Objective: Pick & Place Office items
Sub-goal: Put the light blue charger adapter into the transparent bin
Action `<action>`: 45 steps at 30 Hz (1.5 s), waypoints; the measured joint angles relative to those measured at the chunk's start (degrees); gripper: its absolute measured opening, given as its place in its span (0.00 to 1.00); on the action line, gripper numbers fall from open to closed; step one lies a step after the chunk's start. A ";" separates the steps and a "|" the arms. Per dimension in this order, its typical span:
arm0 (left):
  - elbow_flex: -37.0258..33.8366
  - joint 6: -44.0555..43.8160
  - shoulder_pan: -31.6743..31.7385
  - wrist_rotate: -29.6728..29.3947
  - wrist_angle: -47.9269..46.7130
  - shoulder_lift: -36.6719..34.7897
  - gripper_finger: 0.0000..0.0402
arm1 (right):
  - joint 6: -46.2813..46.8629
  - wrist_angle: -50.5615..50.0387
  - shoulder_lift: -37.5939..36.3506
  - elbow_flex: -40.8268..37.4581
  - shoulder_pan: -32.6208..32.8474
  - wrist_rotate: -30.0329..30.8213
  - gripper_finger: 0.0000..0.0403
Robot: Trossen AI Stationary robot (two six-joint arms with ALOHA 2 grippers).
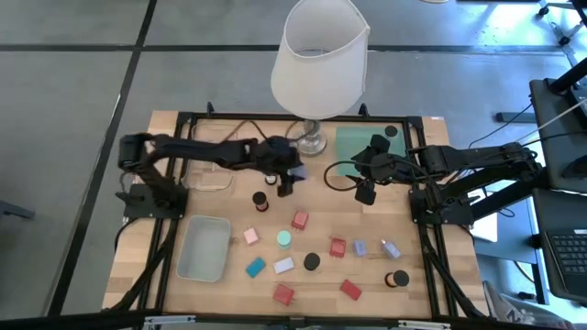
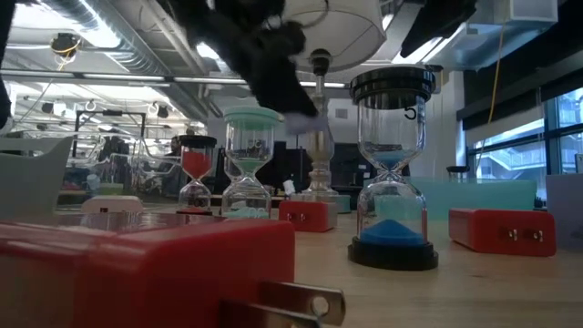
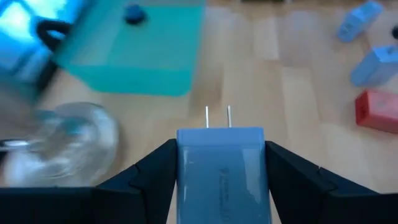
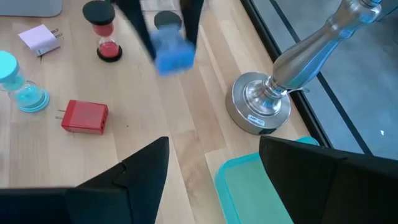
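My left gripper (image 1: 286,183) hangs over the table's middle, near the lamp base, shut on a light blue plug block (image 3: 221,174), which the right wrist view shows too (image 4: 174,57). Red (image 1: 300,220), pink (image 1: 250,236), teal (image 1: 255,268) and lavender (image 1: 283,265) plug blocks lie flat on the wood. Small sand timers with black (image 1: 312,261) and mint (image 1: 284,238) caps stand among them. My right gripper (image 1: 365,192) hovers open by the green mat (image 1: 358,147), with nothing between its fingers (image 4: 143,168). My left gripper pinches the blue plug block by its two opposite side faces (image 3: 186,168) between its two fingers. It comes slanting down from the table's left. The block's two metal prongs (image 3: 217,117) point away from the gripper. The block is lifted clear of the table.
A big white-shaded lamp (image 1: 319,55) stands at the far middle, its metal base (image 4: 261,106) close to both grippers. A grey-blue bin (image 1: 204,249) sits near left and a clear tray (image 1: 209,179) behind it. A red-sand timer (image 1: 261,202) stands just near of my left gripper.
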 joint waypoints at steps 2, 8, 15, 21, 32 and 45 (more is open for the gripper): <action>0.04 -0.40 0.11 -2.19 -3.84 -3.60 0.52 | -0.02 -0.07 0.00 -0.01 0.02 -0.08 0.63; 0.04 -2.80 0.11 -10.27 -16.98 -13.23 0.53 | -0.04 -0.03 0.00 -0.01 0.02 -0.12 0.63; 0.04 -12.25 1.32 -19.07 -40.25 -19.48 0.53 | 1.77 0.02 0.00 -0.01 0.00 -0.11 0.63; 0.04 -21.38 1.38 -24.87 -52.21 -21.07 0.53 | 3.08 0.04 0.00 -0.01 0.02 -0.09 0.63; -12.78 -28.12 2.30 -26.29 -52.99 -21.92 0.53 | 4.58 0.04 0.02 -0.01 0.00 -0.10 0.63; -26.02 -29.80 6.80 -19.59 -42.16 -22.18 0.53 | 4.83 1.09 0.04 -0.01 0.02 0.20 0.63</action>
